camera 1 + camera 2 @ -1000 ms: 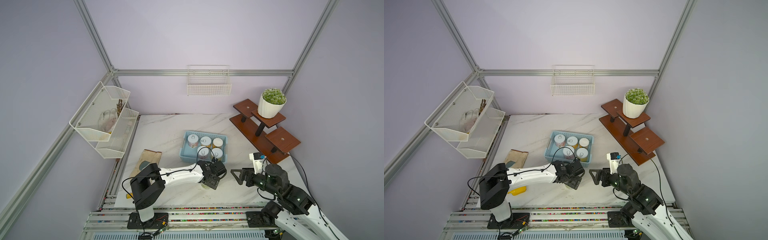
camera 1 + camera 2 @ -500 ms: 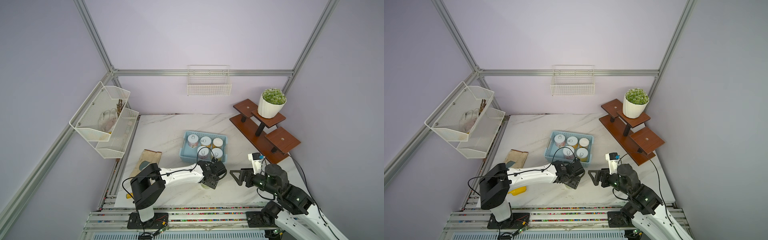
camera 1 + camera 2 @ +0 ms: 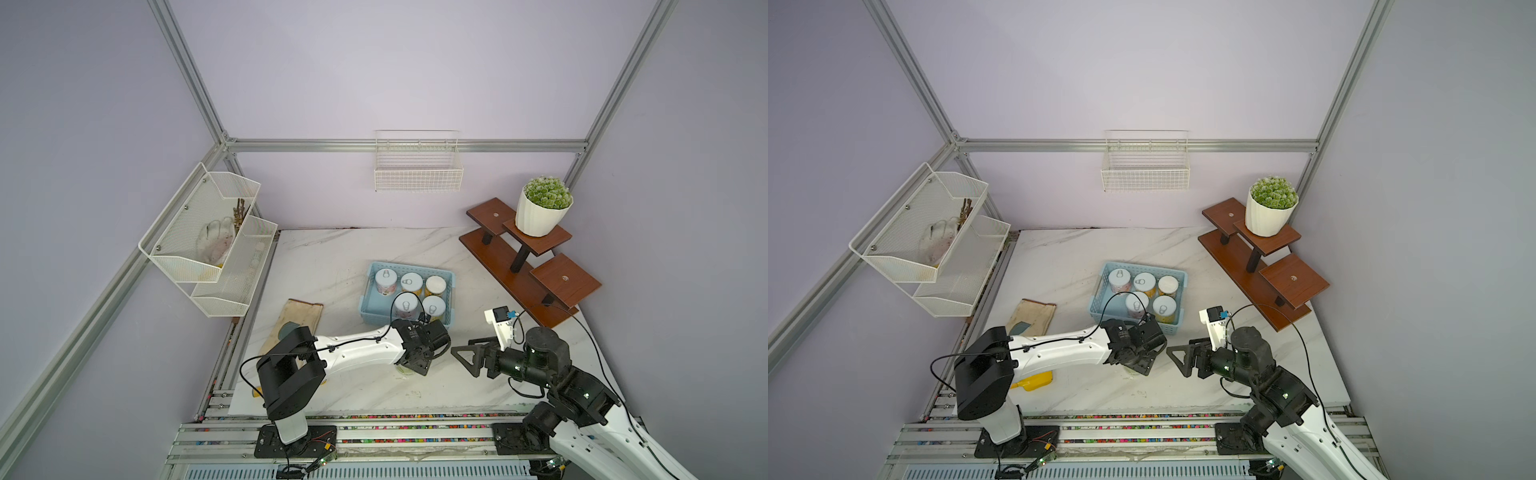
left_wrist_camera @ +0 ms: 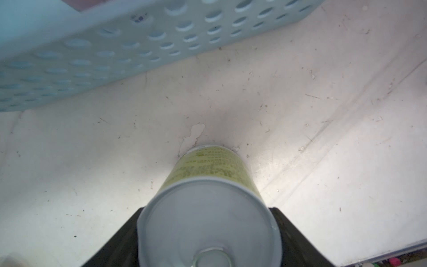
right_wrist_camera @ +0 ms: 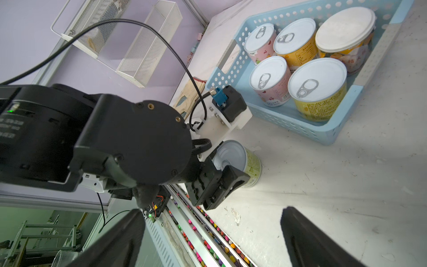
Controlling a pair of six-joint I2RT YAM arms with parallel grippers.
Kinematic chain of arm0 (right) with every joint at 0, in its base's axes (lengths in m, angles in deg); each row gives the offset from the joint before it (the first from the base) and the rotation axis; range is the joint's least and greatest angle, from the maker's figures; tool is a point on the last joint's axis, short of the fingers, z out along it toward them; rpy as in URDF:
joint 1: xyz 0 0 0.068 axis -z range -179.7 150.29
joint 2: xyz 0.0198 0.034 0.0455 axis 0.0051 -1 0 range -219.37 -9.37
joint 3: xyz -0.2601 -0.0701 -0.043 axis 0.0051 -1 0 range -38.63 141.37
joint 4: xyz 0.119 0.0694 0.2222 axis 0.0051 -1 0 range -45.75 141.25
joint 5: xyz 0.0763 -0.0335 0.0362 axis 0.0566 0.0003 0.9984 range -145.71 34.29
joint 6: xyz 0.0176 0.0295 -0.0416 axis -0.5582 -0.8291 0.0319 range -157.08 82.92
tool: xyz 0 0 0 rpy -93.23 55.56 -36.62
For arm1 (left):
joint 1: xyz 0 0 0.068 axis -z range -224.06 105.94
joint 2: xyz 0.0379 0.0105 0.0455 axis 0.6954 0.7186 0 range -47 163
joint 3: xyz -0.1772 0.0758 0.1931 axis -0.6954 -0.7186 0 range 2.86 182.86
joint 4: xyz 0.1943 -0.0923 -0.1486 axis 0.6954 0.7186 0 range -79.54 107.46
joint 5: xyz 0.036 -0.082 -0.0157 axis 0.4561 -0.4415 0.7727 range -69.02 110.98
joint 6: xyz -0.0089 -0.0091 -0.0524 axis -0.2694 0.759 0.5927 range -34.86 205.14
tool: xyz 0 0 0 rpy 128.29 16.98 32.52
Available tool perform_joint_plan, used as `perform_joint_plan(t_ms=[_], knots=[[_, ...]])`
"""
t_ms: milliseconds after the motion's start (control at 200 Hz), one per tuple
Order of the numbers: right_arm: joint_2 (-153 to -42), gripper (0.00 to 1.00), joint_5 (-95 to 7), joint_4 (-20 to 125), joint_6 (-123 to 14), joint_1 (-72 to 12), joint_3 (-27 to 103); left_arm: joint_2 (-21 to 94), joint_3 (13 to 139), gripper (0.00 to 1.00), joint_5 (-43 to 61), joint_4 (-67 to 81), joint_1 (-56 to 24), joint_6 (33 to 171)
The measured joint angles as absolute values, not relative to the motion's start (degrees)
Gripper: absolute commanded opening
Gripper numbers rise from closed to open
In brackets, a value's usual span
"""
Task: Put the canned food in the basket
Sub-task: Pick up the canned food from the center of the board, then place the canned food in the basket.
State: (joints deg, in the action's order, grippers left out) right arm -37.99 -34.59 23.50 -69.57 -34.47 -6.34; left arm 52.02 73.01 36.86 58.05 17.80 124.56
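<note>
A green-labelled can with a silvery pull-tab lid stands on the marble table just in front of the light blue perforated basket. My left gripper is shut on it, one black finger on each side of the lid. The right wrist view shows the same can in the left gripper. In both top views the arm hides most of that can. Several cans stand upright in the basket. My right gripper hovers open to the right of the left one, with nothing in it.
A brown stepped wooden shelf with a white plant pot fills the back right. White mesh racks hang on the left, a white wire basket on the back wall. A beige cloth lies left of the basket.
The left gripper's jaws have closed onto the green-labelled can. Both arms have stayed almost in place.
</note>
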Motion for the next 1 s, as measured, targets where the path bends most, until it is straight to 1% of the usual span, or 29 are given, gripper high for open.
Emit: perform_joint_plan(t_ms=[155,225,290,380,440,505,550,630,765,835,1000], knots=[[-39.46,0.97,-31.75,25.64,-67.54,-34.47,-6.56,47.82,72.7,0.47,36.86,59.43,15.68,124.25],[-40.64,0.97,-31.29,26.63,-66.51,-34.69,-6.51,45.83,72.7,0.42,36.82,59.91,14.35,123.51],[-41.88,0.98,-31.38,27.54,-65.68,-35.34,-6.45,43.73,72.7,0.39,36.71,60.39,12.58,122.79],[-44.07,0.99,-32.08,28.9,-64.3,-37.38,-5.84,41.11,72.7,0.32,36.4,61.2,9.76,121.37],[-45.55,0.99,-32.86,29.82,-63.45,-38.77,-5.07,39.58,72.7,0.24,36.34,61.55,7.77,120.23],[-47.48,0.99,-34.22,31.74,-62.42,-40.61,-4.06,38.42,72.73,0.12,36.25,61.79,5.76,118.81],[-48.83,0.99,-35.16,33.25,-61.77,-41.68,-3.52,37.9,72.94,0.08,36.16,62.23,4.3,117.63],[-51.13,0.99,-36.75,35.85,-60.67,-42.84,-2.56,37.81,73.99,0.05,35.79,63.12,1.91,115.77],[-57.05,1.0,-39.9,38.43,-57.96,-43.17,0.59,37.96,77.27,0.04,34.78,64.48,-1.87,112.32],[-60.37,0.99,-41.19,39.96,-56.24,-43.17,1.88,38.49,79.26,0.04,34.59,64.63,-3.51,110.76],[-67.65,1.0,-43.11,41.27,-52.02,-43.17,4.81,41.85,83.98,0.03,33.65,65.31,-6.76,106.79]])
